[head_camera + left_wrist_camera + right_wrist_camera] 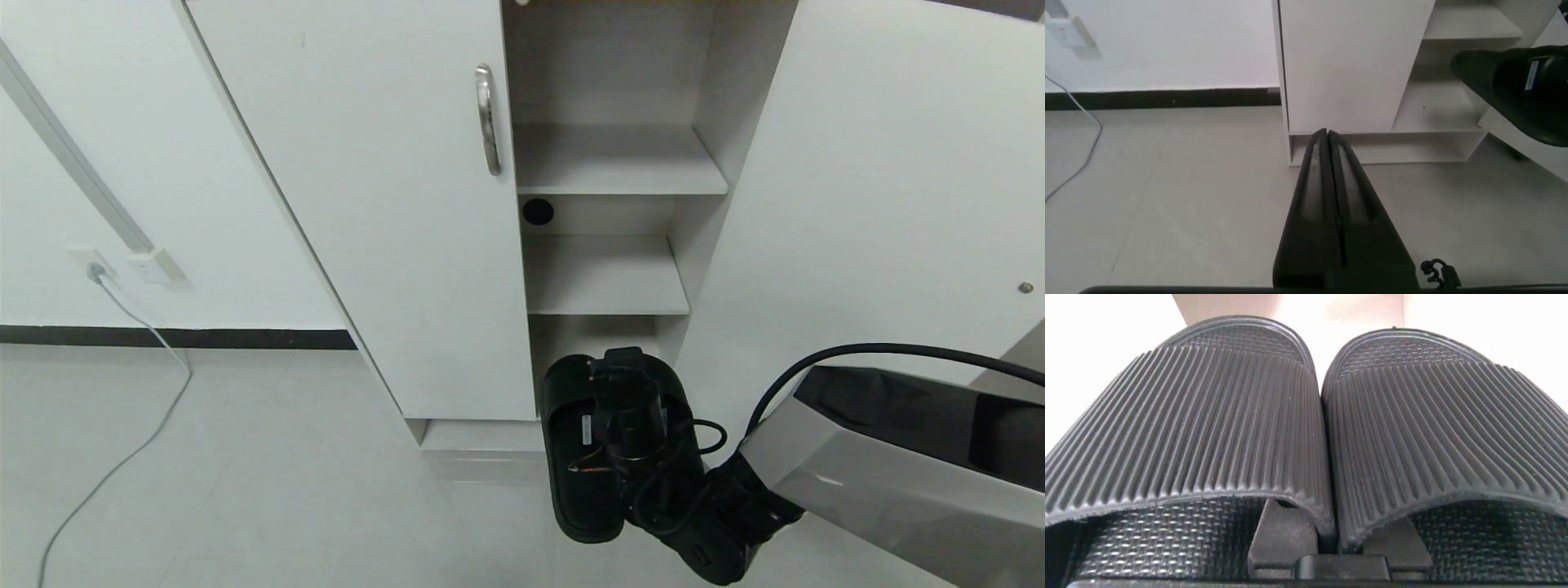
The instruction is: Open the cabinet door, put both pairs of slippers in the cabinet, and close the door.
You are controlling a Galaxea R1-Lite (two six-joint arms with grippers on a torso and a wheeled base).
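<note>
Black ribbed slippers (1233, 416) sit pinched in the right jaws before the open cabinet (612, 159); left jaws closed.

The left gripper (1328, 137) is hovering over the floor (1167, 196), fingers (1310, 196) pressing together. A black slipper (1503, 90) is showing near the cabinet (1355, 65).

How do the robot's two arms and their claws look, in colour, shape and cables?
The right arm has an angular silver-grey shell with a glossy black panel and a black wrist. A thick black cable arcs over it, and thinner black wires loop near the black right claw. The left claw is black too, with two long flat fingers tapering toward the tips.
</note>
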